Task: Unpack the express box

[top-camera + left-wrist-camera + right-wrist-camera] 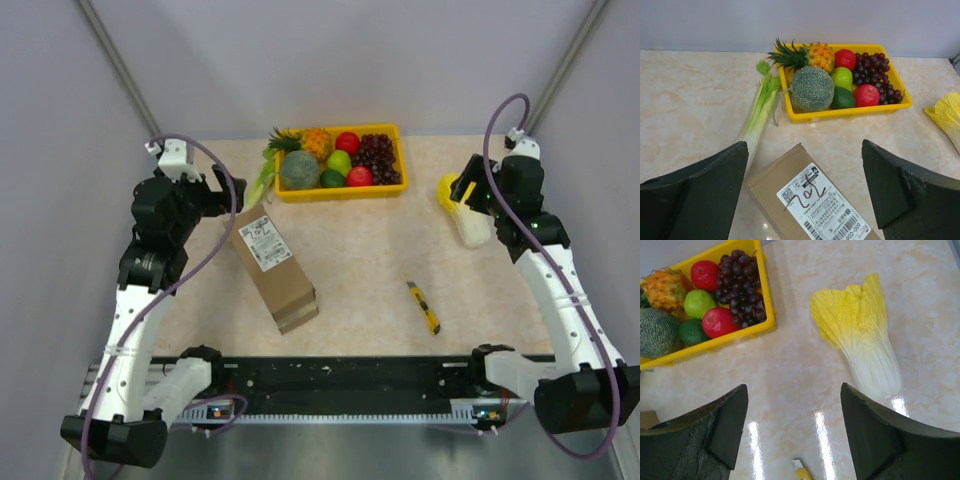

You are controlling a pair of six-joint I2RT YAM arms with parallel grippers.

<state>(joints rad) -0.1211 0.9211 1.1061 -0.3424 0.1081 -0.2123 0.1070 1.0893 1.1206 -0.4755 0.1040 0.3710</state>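
Left wrist view, nearest first: left gripper (803, 150) spread as wide as it goes, nothing held. Directly below and between the two dark fingers (715, 195), the far end of the cardboard box (765, 185), white label (822, 205) face up with a red scribble over the print. Contact between fingers and box not to be made out. Ahead and a little left of the fingers, a green stalk vegetable (757, 115) flat on the table (690, 100). Farther ahead, the yellow tray (850, 112) with melon, pineapple, apples, limes and grapes. Off to the far right, the edge of a cabbage (947, 117).

Right wrist view: right gripper (794, 390) well open and empty, aimed down at bare tabletop. Just below, at the picture's bottom edge, the tip of a yellow knife (802, 471). Ahead and right, the cabbage lying flat; ahead and left, the tray.

Top external view: left arm up from its base, elbow bent, wrist nearly level with the left gripper above the far end of the box. Box lying slantwise on the table, its other end back toward the bases. Right arm stretched along the right edge, wrist turned inward, right gripper above the cabbage, well apart from the box. Knife back toward the right base.
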